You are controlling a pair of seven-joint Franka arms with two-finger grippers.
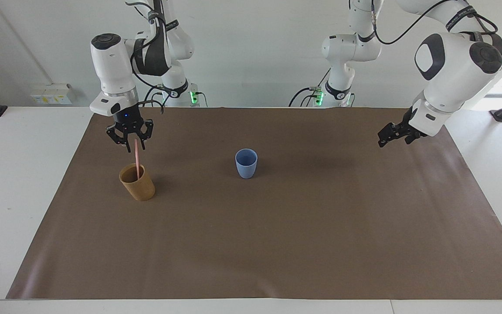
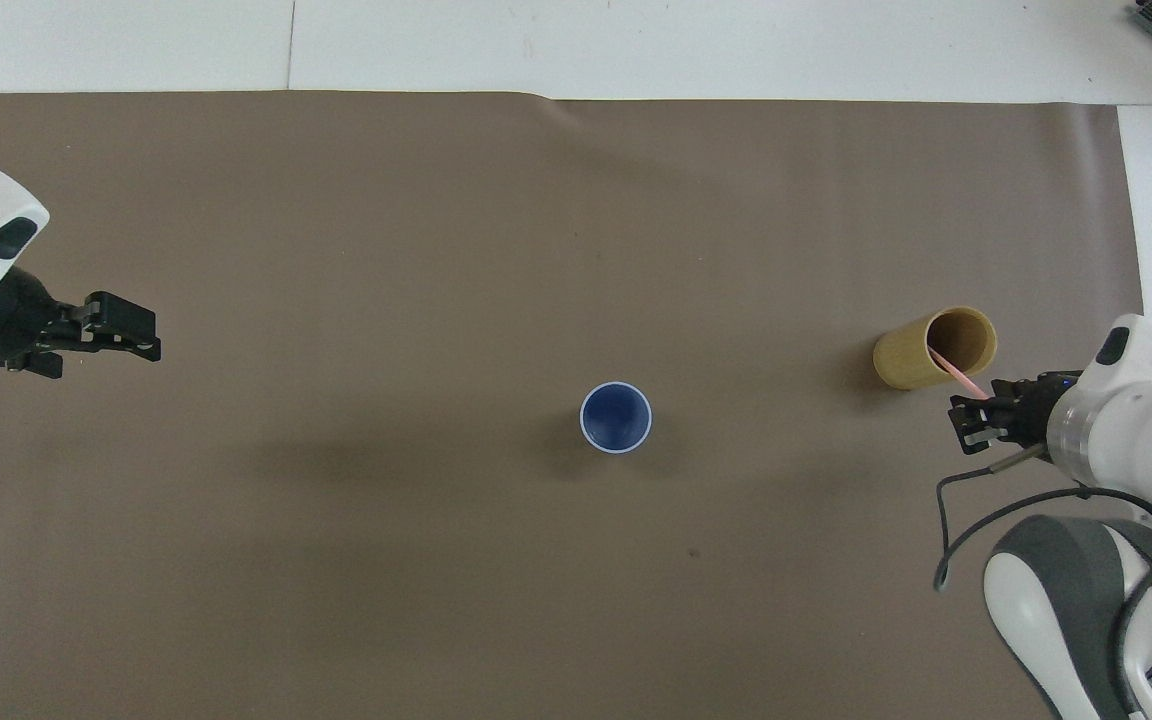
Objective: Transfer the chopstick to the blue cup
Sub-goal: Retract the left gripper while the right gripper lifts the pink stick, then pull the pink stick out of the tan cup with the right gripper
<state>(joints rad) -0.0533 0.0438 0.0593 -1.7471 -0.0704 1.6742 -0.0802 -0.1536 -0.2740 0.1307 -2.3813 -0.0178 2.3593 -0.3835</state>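
Pink thin chopstick stands in cylindrical tan cup.

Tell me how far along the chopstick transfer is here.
Nothing is done yet: the chopstick stands in the tan cup, and the blue cup holds nothing. In hand: the right gripper is at the chopstick's top end, a firm grip not confirmed. The left gripper moves away from the blue cup, over the mat. Left: lifting, carrying and dropping it into the blue cup.
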